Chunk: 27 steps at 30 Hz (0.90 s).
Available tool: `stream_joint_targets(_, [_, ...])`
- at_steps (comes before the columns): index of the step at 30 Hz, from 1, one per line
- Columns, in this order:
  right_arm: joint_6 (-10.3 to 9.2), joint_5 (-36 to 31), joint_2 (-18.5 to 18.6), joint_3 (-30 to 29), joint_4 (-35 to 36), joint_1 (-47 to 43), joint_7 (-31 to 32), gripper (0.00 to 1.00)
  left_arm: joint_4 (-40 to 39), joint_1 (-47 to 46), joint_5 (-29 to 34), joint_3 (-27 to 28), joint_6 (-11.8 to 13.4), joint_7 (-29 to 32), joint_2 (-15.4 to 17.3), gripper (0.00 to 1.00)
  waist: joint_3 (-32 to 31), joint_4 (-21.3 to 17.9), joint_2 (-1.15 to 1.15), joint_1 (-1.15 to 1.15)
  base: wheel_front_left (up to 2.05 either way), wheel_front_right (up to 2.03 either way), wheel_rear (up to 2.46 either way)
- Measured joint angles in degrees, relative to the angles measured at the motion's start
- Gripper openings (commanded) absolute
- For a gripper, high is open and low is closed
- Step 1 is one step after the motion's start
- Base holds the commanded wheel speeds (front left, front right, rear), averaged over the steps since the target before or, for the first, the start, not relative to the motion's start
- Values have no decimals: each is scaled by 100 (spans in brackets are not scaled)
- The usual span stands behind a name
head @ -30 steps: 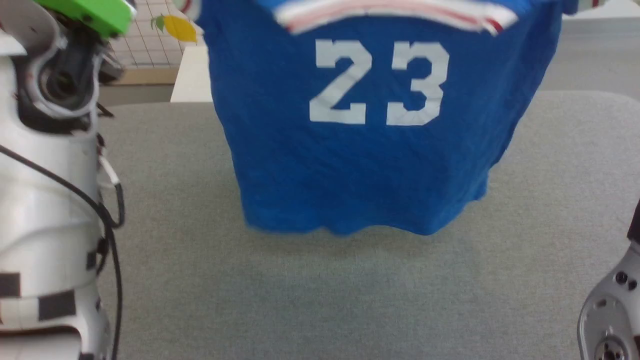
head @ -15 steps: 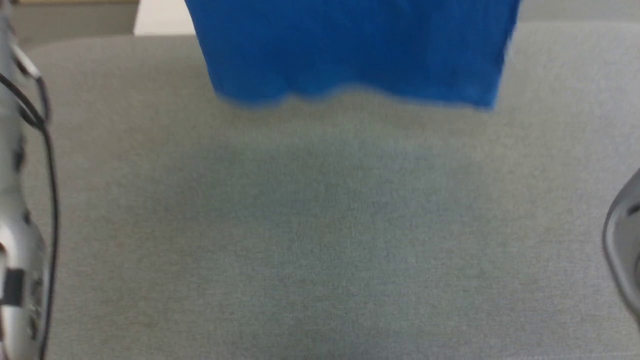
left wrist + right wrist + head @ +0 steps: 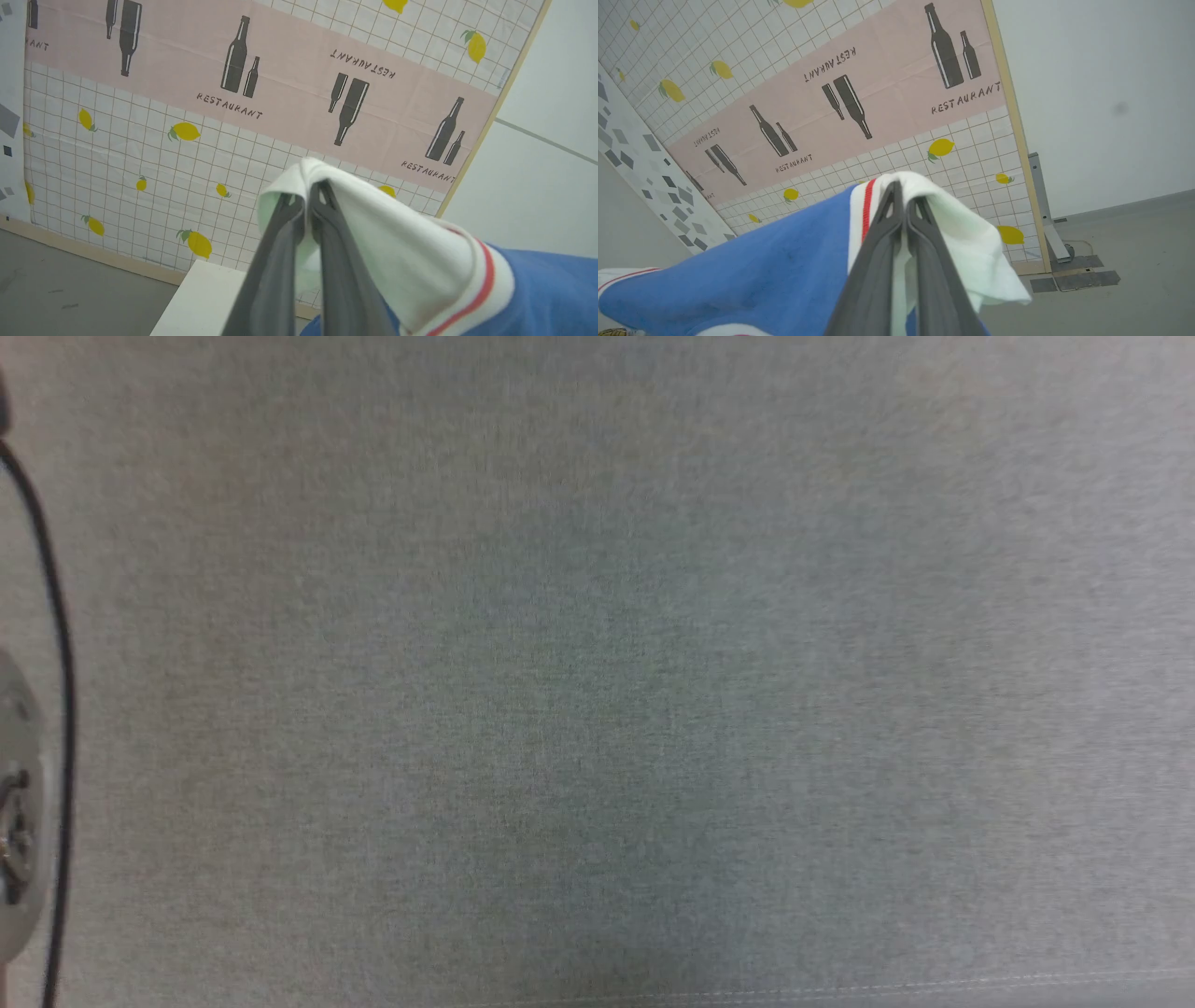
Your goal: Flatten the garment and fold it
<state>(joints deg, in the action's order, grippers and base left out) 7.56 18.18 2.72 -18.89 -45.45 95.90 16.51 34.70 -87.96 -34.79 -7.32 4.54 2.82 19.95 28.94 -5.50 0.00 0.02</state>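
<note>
In left claw (image 3: 309,189) and right claw (image 3: 903,191), the garment (image 3: 551,289), seemingly aloft.

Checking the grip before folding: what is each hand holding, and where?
The garment, by its white sleeves: the left hand is shut on one, the right hand on the other.

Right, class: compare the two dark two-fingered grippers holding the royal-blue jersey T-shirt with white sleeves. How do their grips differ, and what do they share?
Seen from the left gripper, the royal-blue jersey T-shirt spreads right of its fingers; from the right gripper, left.
The red stripe sits well back from the left gripper's tips but right beside the right gripper's.
Shared: both are shut on white sleeve cloth.
</note>
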Motion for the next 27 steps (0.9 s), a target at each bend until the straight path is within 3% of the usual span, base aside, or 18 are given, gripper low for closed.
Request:
stream_joint_targets(8, [0, 775, 1, 664, 201, -787, -64, 0, 393, 617, -426, 158, -511, -383, -204, 0, 307, 168, 0, 0, 0, 0, 0])
stream_joint_targets(17, [-1, 1412, 160, 1127, 1640, -3510, 263, 0, 283, 2668, -880, 176, -903, -609, -542, 0, -297, 300, 0, -1, 0, 0, 0])
stream_joint_targets(22, [0, 1684, 192, 1018, 2555, -5291, 432, 0, -327, 4296, -1088, 256, -797, -662, -708, 0, -845, 369, 0, -2, 0, 0, 0])
stream_joint_targets(27, [-1, 1626, 197, 533, 3403, -6913, 635, 0, -1361, 6133, -1235, 155, -385, -353, -927, 0, -1440, 435, 0, -2, 0, 0, 0])
